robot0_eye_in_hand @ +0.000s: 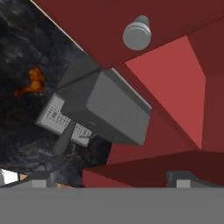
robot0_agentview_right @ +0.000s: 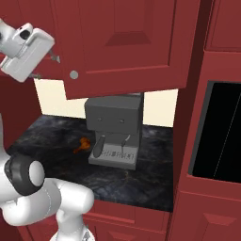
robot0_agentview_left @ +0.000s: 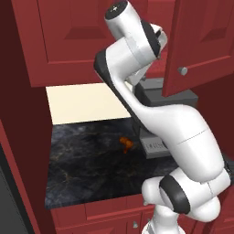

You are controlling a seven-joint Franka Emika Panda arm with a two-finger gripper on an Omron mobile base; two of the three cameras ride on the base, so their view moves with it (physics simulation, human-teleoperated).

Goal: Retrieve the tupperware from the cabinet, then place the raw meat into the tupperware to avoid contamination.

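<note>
The raw meat point(robot0_agentview_left: 125, 143) point(robot0_agentview_right: 83, 144) point(robot0_eye_in_hand: 32, 82) is a small orange-brown lump lying on the dark marbled counter point(robot0_agentview_left: 87, 169), left of a dark grey boxy machine. My gripper point(robot0_eye_in_hand: 111, 178) is open, with nothing between its wide-apart fingertips point(robot0_eye_in_hand: 40, 176). It is raised to the dark red cabinet point(robot0_agentview_left: 77, 36), just left of a door's round silver knob point(robot0_eye_in_hand: 137, 33) point(robot0_agentview_right: 74, 74) point(robot0_agentview_left: 183, 71). That door point(robot0_agentview_right: 127, 47) looks swung partly out, and lighter red inner panels point(robot0_eye_in_hand: 175, 78) show past its edge. The white hand body point(robot0_agentview_right: 26, 52) sits left of the knob. The tupperware is out of view.
The grey machine point(robot0_agentview_left: 157, 137) point(robot0_agentview_right: 115, 127) point(robot0_eye_in_hand: 109, 109) stands on the counter under the cabinet door. A cream wall panel point(robot0_agentview_left: 82, 103) backs the counter. A tall red unit with a black glass front point(robot0_agentview_right: 221, 132) stands at right. Red drawer fronts point(robot0_agentview_left: 105, 210) run below the counter edge.
</note>
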